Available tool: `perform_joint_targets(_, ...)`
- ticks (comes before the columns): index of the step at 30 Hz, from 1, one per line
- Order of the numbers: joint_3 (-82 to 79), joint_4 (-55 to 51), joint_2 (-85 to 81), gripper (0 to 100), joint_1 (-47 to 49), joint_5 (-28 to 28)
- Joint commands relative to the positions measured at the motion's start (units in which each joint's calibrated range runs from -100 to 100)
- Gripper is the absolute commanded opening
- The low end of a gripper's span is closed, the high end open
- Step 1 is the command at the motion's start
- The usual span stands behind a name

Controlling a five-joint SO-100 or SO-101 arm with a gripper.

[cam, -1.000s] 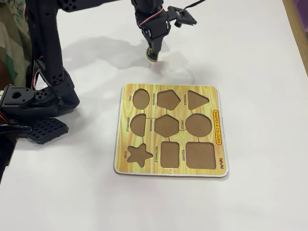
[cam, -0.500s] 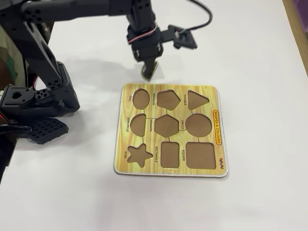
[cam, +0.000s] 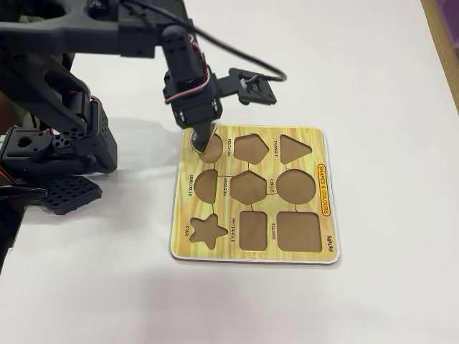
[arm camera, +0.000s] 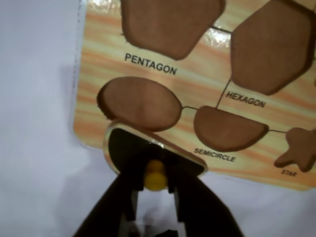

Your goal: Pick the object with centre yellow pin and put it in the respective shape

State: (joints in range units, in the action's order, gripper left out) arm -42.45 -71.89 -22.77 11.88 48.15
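Semicircle piece (arm camera: 148,150) hangs pinched by its yellow knob (arm camera: 155,174) in the gripper (arm camera: 154,190) above the oval hole (arm camera: 139,102); lowering here would miss the semicircle hole (arm camera: 228,128).

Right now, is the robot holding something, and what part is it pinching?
Yes. The gripper holds the dark semicircle piece, its jaws pinching the round yellow knob at the piece's middle.
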Motion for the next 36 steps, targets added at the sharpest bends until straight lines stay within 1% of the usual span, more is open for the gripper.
perform_joint_targets(1, -1.6, 0.6, -4.1, 4, -4.4, -3.5)
perform_joint_targets(5, -3.3, 0.6, -5.4, 4, -9.0, -7.4)
perform_joint_targets(16, -4.0, 0.8, -4.7, 4, -18.6, -15.3)
perform_joint_targets(22, -6.1, 5.9, -4.7, 4, -19.6, -18.0)
perform_joint_targets(27, -6.0, 6.7, -4.4, 4, -21.1, -18.6)
perform_joint_targets(36, -5.2, 9.4, 2.8, 4, -21.1, -18.2)
